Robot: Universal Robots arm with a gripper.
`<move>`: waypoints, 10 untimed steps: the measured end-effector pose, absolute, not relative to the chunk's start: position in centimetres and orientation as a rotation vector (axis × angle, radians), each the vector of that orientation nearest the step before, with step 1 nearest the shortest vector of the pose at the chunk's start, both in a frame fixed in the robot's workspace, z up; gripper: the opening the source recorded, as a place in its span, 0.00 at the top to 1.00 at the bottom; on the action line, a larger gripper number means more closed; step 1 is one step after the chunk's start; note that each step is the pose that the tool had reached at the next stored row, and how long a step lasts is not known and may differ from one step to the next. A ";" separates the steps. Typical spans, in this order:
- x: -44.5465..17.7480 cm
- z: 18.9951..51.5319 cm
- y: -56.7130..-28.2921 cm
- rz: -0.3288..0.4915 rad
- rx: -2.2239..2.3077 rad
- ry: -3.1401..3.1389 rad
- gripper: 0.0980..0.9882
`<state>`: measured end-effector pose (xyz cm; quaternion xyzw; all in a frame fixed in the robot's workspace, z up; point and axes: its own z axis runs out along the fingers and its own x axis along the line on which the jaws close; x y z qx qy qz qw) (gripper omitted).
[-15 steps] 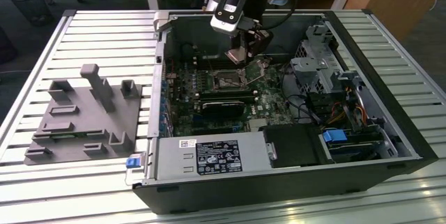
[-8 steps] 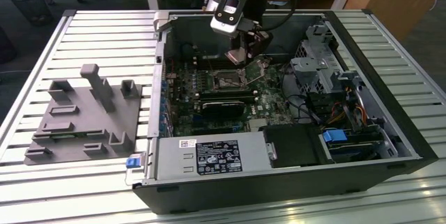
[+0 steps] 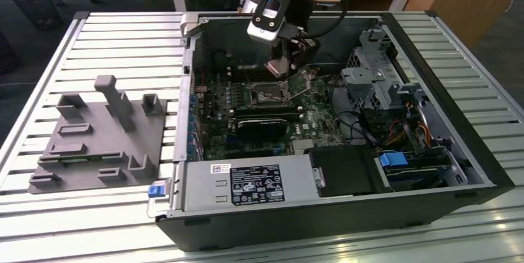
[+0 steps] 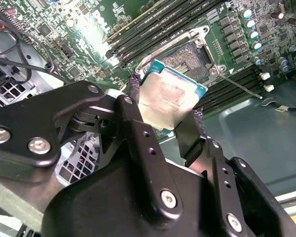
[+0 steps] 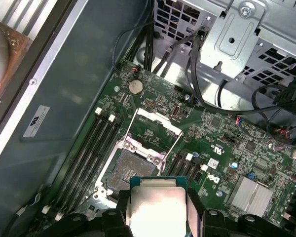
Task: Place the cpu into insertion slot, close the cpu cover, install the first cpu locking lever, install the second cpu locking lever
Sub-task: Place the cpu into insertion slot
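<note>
While my gripper (image 4: 164,104) clamps the cpu (image 4: 173,94) above the insertion slot (image 4: 187,60), a tilted descent could damage both. Misalignment would jam it.

My claw (image 4: 166,106) is matte black. The cpu (image 4: 170,96) is pale silver, edged in teal-green. The insertion slot (image 5: 130,167) is dark with a silvery rim, on a green motherboard (image 5: 222,143). The counter (image 3: 98,42) is pale grey, striped with slats.

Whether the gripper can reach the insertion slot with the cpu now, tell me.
Probably yes. The gripper holds the cpu near the insertion slot, the cpu cover stands open, and nothing seems to lie between them.
</note>
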<state>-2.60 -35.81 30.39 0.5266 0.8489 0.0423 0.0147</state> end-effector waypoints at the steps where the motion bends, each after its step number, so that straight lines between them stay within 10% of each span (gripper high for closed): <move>1: -2.6 30.3 -35.8 0.132 1.639 2.642 0.51; 10: -2.6 29.9 -35.8 0.131 1.640 2.642 0.51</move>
